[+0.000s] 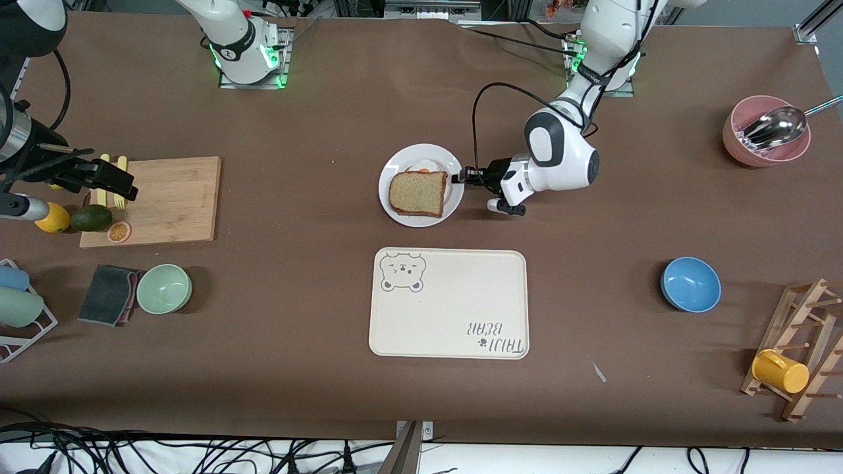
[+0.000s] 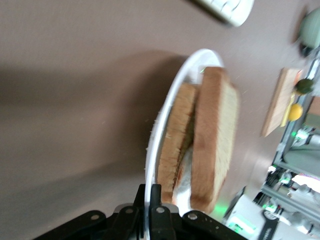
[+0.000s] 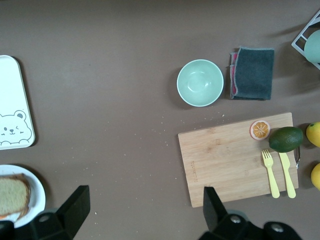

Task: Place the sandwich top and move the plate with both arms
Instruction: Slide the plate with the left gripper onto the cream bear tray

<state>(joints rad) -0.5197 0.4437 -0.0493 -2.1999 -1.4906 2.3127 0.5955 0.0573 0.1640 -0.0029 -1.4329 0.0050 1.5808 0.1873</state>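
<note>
The white plate (image 1: 395,172) lies mid-table, farther from the front camera than the tray. On it the sandwich top (image 1: 417,193), a tan slice with dark crust, lies over a lower slice with egg showing at its edge. My left gripper (image 1: 462,176) is shut on the plate's rim at the left arm's side. In the left wrist view its gripper (image 2: 153,200) pinches the rim (image 2: 167,110), with the top slice (image 2: 215,135) above. My right gripper (image 1: 112,181) hangs open and empty over the cutting board. In its own view the right gripper (image 3: 144,210) shows wide apart, with the plate (image 3: 39,189) at the edge.
The cream bear-print tray (image 1: 454,316) lies nearer the front camera than the plate. A wooden cutting board (image 1: 164,204) with fork, knife, avocado and lemons, a green bowl (image 1: 164,288) and a grey cloth are at the right arm's end. A blue bowl (image 1: 690,284), pink bowl (image 1: 737,148) and cup rack (image 1: 800,349) are at the left arm's end.
</note>
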